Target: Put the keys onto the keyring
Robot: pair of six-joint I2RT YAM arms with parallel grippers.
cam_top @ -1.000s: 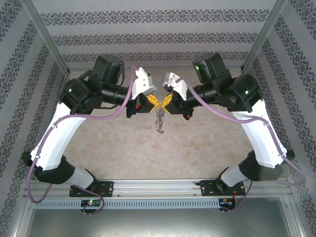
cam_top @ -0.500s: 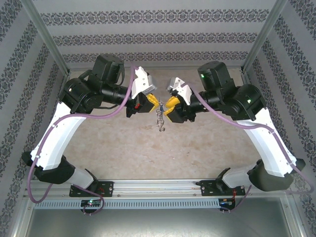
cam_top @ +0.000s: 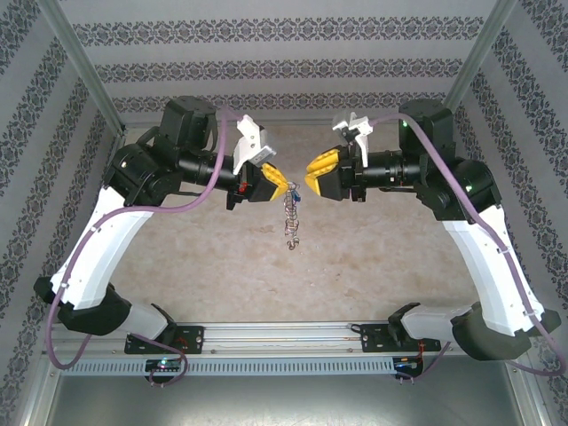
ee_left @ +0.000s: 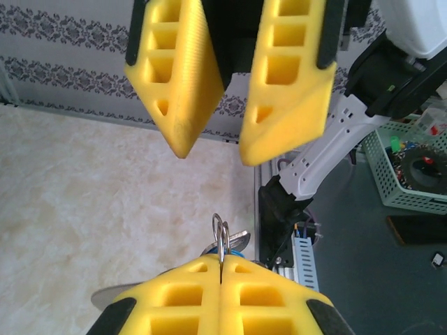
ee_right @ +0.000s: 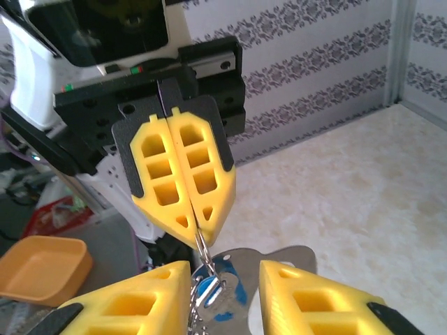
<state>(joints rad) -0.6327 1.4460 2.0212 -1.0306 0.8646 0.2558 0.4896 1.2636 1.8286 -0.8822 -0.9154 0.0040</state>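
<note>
Your left gripper [cam_top: 286, 188] pinching the keyring [cam_top: 290, 217] above the table [cam_top: 222, 257], blue-headed key [ee_right: 209, 293] hanging against it, your right gripper [cam_top: 307, 175] spread, near.

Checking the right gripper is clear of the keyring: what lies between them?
Nothing: the top view shows a bare gap between the open right gripper and the keyring hanging from the shut left gripper.

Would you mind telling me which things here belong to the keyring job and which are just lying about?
Job in hand:
keyring, pinched in the shut left pincer
blue-headed key, close against the ring
right pincer, open

Lying about:
green basket
orange bowl
</note>
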